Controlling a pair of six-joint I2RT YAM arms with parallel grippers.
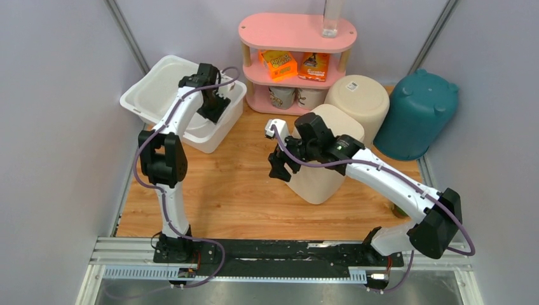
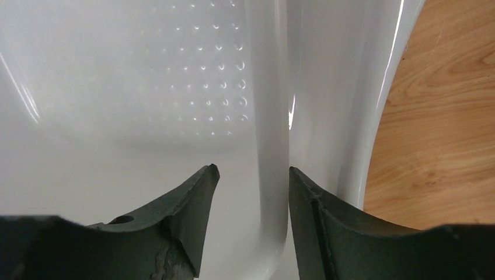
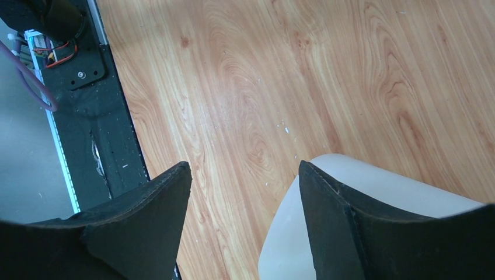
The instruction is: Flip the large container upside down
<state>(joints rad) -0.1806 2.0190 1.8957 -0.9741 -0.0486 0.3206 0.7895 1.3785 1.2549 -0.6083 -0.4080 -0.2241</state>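
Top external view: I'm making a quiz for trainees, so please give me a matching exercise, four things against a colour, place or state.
Things:
1 white container
2 teal bin
3 shelf
4 left gripper

Descriptions:
A pink
B astride a white wall
C far right
D open side up

Pairs: 1-D, 2-C, 3-A, 4-B.

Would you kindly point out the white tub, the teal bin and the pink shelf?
white tub [image 1: 152,89], top view, bare inside
teal bin [image 1: 416,121], top view, side wall
pink shelf [image 1: 286,32], top view, top board
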